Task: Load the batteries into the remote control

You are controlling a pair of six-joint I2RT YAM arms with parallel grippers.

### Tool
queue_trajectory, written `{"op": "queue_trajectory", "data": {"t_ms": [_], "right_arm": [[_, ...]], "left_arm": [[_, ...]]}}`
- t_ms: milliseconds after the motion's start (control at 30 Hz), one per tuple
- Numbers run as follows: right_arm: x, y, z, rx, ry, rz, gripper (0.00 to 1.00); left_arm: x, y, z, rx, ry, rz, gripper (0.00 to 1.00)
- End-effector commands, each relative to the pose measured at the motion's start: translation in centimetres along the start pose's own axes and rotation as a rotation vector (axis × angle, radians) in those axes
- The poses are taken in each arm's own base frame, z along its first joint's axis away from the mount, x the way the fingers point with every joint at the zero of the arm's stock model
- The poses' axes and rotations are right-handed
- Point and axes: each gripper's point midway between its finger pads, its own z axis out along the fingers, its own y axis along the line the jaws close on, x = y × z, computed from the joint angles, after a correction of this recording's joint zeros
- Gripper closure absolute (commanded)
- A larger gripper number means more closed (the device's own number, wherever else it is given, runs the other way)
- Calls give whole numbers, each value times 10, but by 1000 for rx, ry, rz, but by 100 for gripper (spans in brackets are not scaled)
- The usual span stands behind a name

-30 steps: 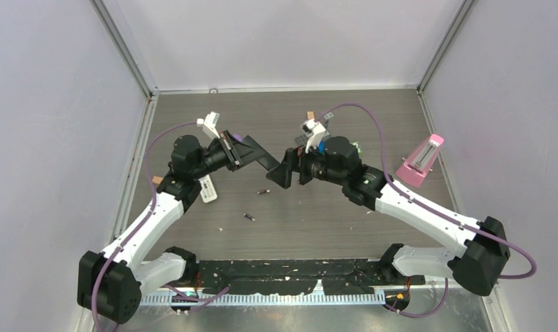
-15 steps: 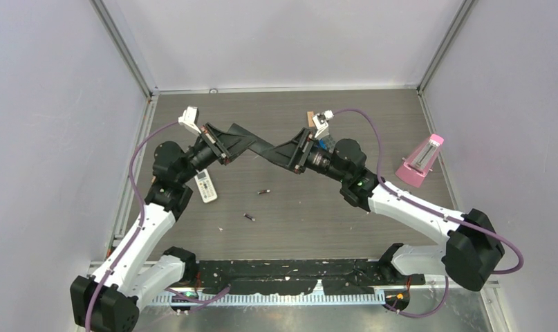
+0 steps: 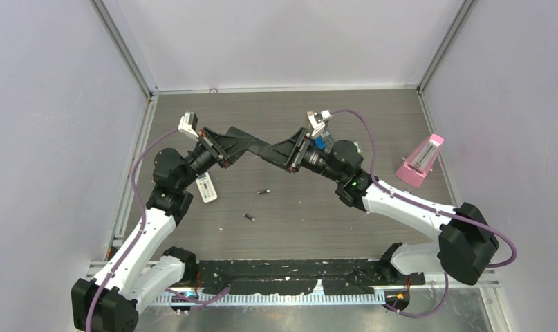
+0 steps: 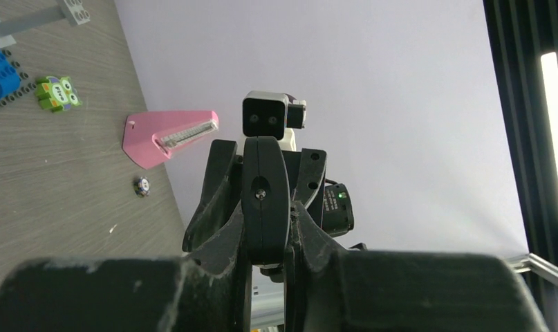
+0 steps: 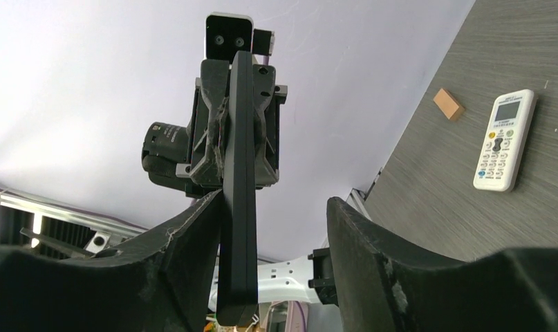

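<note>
Black slab [image 5: 238,228] clamped in left gripper [image 3: 254,146], held aloft.
Right gripper [image 5: 272,200] fingers apart, straddling slab's free end.

The left arm [image 3: 141,235] and the right arm [image 3: 407,207] are raised with elbows bent, wrists pointing at each other in mid-air; the left claw [image 3: 245,145] is clamped tight on a thin black slab [image 5: 238,173], while the right claw [image 5: 274,207] straddles its other end, fingers parted.
</note>
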Motion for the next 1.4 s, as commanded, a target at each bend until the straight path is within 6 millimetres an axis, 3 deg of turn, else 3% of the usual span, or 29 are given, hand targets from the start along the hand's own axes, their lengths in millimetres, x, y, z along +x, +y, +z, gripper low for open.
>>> {"op": "queue_trajectory", "data": {"t_ms": [0,133,400,933,1167,1267,1300,1367], "right_arm": [[4,8,3,-27,6,-38,41],[5,-3,4,9,7,-30,48],[12,-26,0,60,11,6,64],[9,-29,-17,-10,-39,33,88],[6,-25,-19,-24,-50,29,84],[2,-28,-14,17,-44,24,73],[4,-38,-13,68,-28,29,69],[0,-35,-9,79,-33,8,60]], "left_arm": [[-9,-29,-2,98,-45,5,100],[-11,-26,-3,104,-70,-32,100],[-18,-42,-10,160,-120,-37,100],[-28,-39,-15,130,-199,1,100],[-29,-35,-16,106,-210,22,100],[-25,-36,-15,98,-192,50,100],[-25,-36,-15,90,-190,59,100],[-26,-36,-16,83,-197,70,100]]}}
